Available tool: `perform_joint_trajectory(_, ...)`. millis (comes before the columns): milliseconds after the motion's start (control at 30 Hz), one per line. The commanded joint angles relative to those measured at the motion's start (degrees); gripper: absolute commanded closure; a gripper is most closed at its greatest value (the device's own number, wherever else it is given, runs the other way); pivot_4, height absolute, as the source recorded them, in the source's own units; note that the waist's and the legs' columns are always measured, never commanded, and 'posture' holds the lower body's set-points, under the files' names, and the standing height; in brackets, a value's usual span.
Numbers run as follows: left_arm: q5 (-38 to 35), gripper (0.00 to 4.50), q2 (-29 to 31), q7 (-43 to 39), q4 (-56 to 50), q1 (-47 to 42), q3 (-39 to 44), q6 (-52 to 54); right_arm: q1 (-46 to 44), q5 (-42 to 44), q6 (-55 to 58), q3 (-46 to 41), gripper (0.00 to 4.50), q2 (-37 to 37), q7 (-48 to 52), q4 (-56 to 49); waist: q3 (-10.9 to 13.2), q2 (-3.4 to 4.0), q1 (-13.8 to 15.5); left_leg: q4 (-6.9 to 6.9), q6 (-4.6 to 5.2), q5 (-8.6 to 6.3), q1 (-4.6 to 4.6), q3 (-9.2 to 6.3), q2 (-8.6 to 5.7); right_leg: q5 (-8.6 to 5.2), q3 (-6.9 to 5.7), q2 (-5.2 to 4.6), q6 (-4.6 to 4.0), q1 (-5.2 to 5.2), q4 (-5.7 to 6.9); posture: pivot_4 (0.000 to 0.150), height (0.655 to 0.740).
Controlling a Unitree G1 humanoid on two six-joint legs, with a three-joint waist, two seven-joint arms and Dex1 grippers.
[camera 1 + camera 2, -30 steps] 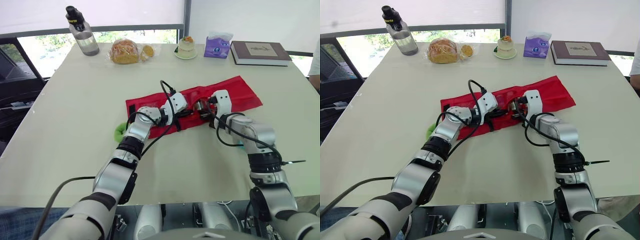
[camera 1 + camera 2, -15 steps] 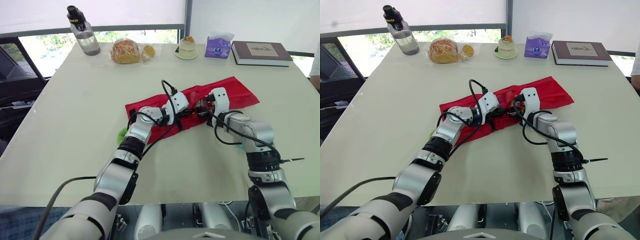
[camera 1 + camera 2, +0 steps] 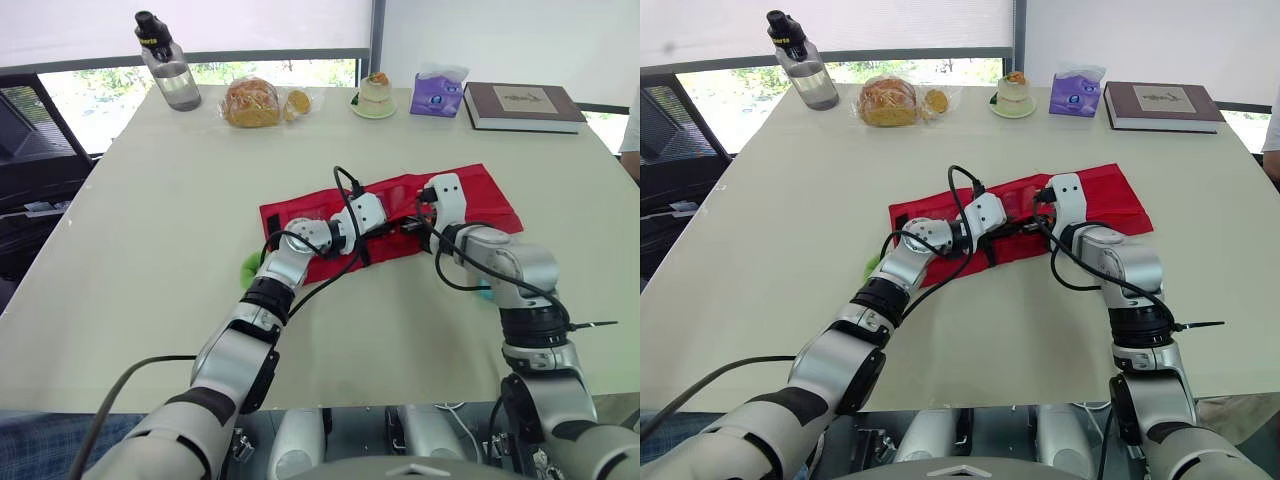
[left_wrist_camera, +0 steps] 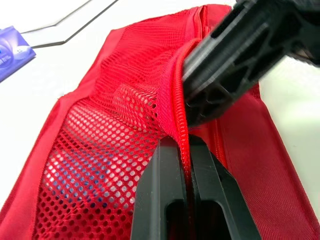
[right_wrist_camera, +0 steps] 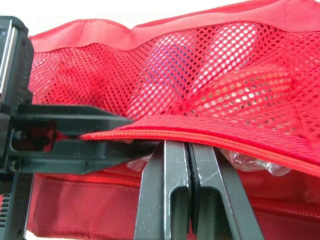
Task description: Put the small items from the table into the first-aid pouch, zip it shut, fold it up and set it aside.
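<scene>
First-aid pouch (image 3: 485, 195): red fabric, lying opened flat near the middle of the table (image 3: 150, 200), with its long axis running from about 8 o'clock to 2 o'clock.

- Left gripper (image 4: 183, 145): jaws pinched tight on the raised zip tape (image 5: 240, 142) at the lip of the mesh pocket (image 4: 100, 150).
- Right gripper (image 5: 189, 145): jaws closed, tips tucked under the same red edge. It comes in from the 2 o'clock side and stands just beside the left one, so the lip is lifted between them.
- Contents: a blue-purple item and some crinkled clear wrapping show through the mesh. I cannot tell what they are.
- Loose items: a green item (image 3: 245, 265) peeks out at the pouch's 8 o'clock end. A teal item (image 3: 483, 293) lies at about 4 o'clock, half hidden behind the right forearm.
- Far edge: water bottle (image 3: 165, 65) at 11 o'clock, bagged bread (image 3: 250, 102), small cake (image 3: 373, 95) at 12, tissue pack (image 3: 433, 92), and book (image 3: 520, 105) at 1 o'clock. All are well apart from the work.

Handling, as judged:
- The pouch looks light and limp, with no stiffness of its own. It will sag, bunch and slide on the smooth tabletop if tugged from one side only.
- The mesh looks stretchy and may snag fingertips.
- The zip tape and sewn seams are the firmest places to grip.
- One jaw should hold the tape while the other works.
- I cannot pick out the slider.
</scene>
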Motion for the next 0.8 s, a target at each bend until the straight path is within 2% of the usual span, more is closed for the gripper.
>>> perform_joint_trajectory(33, -0.1, 4.5, -0.4, -1.5, -1.6, 0.6, -1.0, -1.4, -0.3, -1.2, -2.3, -2.2, 4.49, -1.1, -1.9, -0.8, 0.0, 0.0, 0.0, 0.0, 0.0, 0.0, 0.0, 0.0, 0.0, 0.0, 0.0, 0.0, 0.0, 0.0, 0.0, 0.15, 0.74)
perform_joint_trajectory(300, -0.4, 4.5, -0.3, -1.8, -1.8, 0.9, -1.1, -1.4, 0.0, -2.1, -6.5, -2.2, 4.49, 1.5, -5.2, 2.3, 0.0, 0.0, 0.0, 0.0, 0.0, 0.0, 0.01, 0.0, 0.0, 0.0, 0.0, 0.0, 0.0, 0.0, 0.01, 0.15, 0.74)
perform_joint_trajectory(533, -0.7, 4.5, -0.3, -2.2, -2.1, 1.1, -1.0, -1.2, 0.3, -1.1, -16.3, -7.2, 4.49, 7.6, -11.5, 8.7, 0.0, 0.0, -0.1, 0.01, 0.0, 0.0, 0.04, 0.0, 0.0, 0.0, 0.01, 0.01, 0.0, 0.01, 0.02, 0.15, 0.74)
perform_joint_trajectory(800, -0.6, 4.5, -0.4, -2.3, -1.7, 1.0, -0.9, -1.2, 0.7, -1.1, -25.0, -9.6, 4.49, 9.1, -14.3, 12.9, 0.0, 0.0, -0.1, 0.06, 0.01, 0.01, 0.08, 0.01, 0.01, 0.01, 0.02, 0.01, 0.01, 0.06, 0.04, 0.15, 0.74)
